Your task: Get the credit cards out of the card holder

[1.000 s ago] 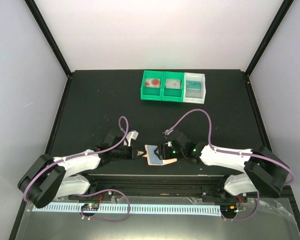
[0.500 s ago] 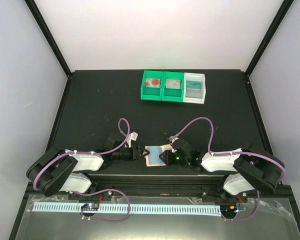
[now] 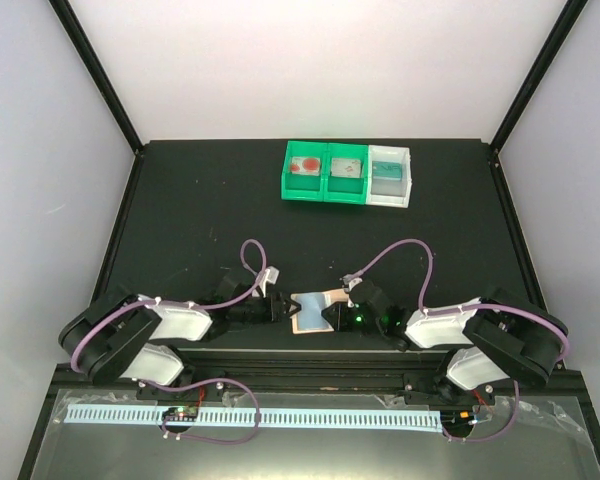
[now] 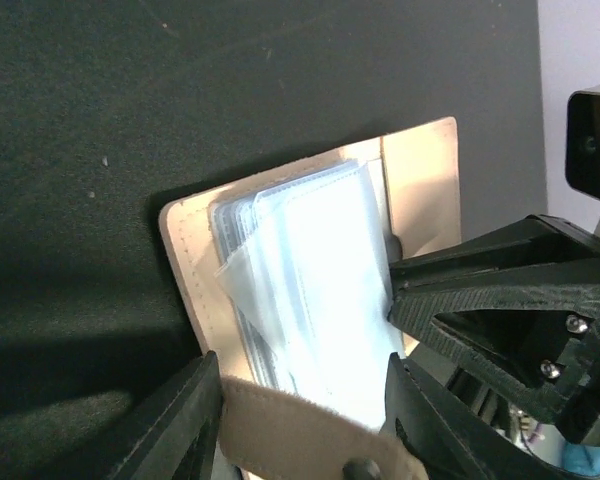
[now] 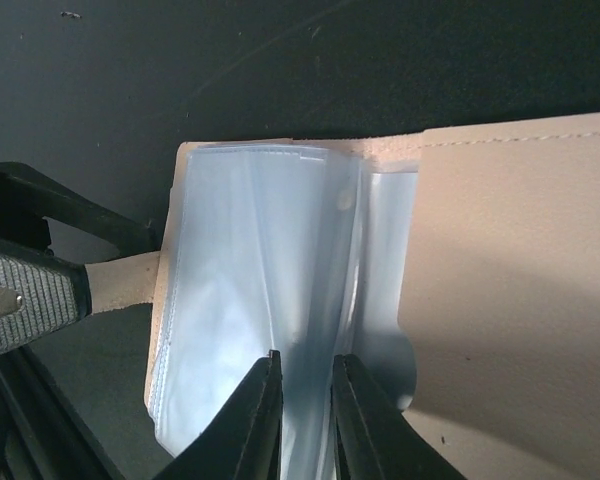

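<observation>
Near edge of the dark worktop (image 3: 200,210): card holder (image 3: 302,324) lies open and flat between the two arms; tan cover down, pale blue clear plastic sleeves stacked on its inner face.

Left tool (image 3: 279,308) sits at the holder's left edge; in the left wrist view its fingers (image 4: 195,420) stand well apart, jaws open; the holder's tan side tab (image 4: 290,435) lies across the gap between them.

Right tool (image 3: 328,318) sits at the stack's right edge; in the right wrist view its two fingers (image 5: 260,405) are nearly together, pinching the edge of the sleeves; one leaf or several, cannot tell. The stack lies inside the holder, slightly fanned.

Far side of the worktop, well apart from the holder: green bins (image 3: 325,172) and a white bin (image 3: 390,176), side by side in one row, touching.
</observation>
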{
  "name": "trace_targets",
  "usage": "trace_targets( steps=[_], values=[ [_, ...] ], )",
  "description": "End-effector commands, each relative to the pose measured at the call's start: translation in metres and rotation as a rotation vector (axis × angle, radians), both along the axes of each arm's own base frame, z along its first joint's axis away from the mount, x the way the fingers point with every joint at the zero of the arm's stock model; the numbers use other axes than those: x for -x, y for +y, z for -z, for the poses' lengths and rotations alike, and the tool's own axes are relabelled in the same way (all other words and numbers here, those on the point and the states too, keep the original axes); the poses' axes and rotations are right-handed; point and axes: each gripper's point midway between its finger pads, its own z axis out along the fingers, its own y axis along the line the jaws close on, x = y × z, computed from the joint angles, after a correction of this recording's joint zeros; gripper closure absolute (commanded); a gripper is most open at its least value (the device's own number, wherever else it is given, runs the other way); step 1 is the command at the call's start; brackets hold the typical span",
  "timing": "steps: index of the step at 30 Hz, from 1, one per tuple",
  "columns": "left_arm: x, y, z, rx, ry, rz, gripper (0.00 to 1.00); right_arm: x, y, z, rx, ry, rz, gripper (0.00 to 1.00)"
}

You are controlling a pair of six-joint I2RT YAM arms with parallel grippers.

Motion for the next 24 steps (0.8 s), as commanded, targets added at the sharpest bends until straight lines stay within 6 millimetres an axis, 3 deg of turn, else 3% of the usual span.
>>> trace_targets(
  steps=[1,8,14,22,24],
  values=[
    [-0.004,0.013,0.006,-0.151,-0.038,-0.019,0.52,0.008,-0.009,0.015,0.051,0.031,-0.008,0.83],
    [-0.001,0.034,0.012,-0.286,-0.028,-0.088,0.52,0.008,-0.008,0.015,0.05,0.034,-0.005,0.83],
    [0.003,0.022,0.011,-0.266,-0.005,-0.052,0.52,0.005,-0.007,0.011,0.063,0.023,-0.007,0.83],
    [0.011,0.0,0.026,-0.166,0.101,-0.01,0.53,0.007,-0.007,0.009,0.036,0.016,-0.015,0.83],
    [0.011,-0.002,0.026,-0.148,0.107,-0.009,0.58,0.008,-0.007,0.01,0.034,0.016,-0.016,0.83]
  ],
)
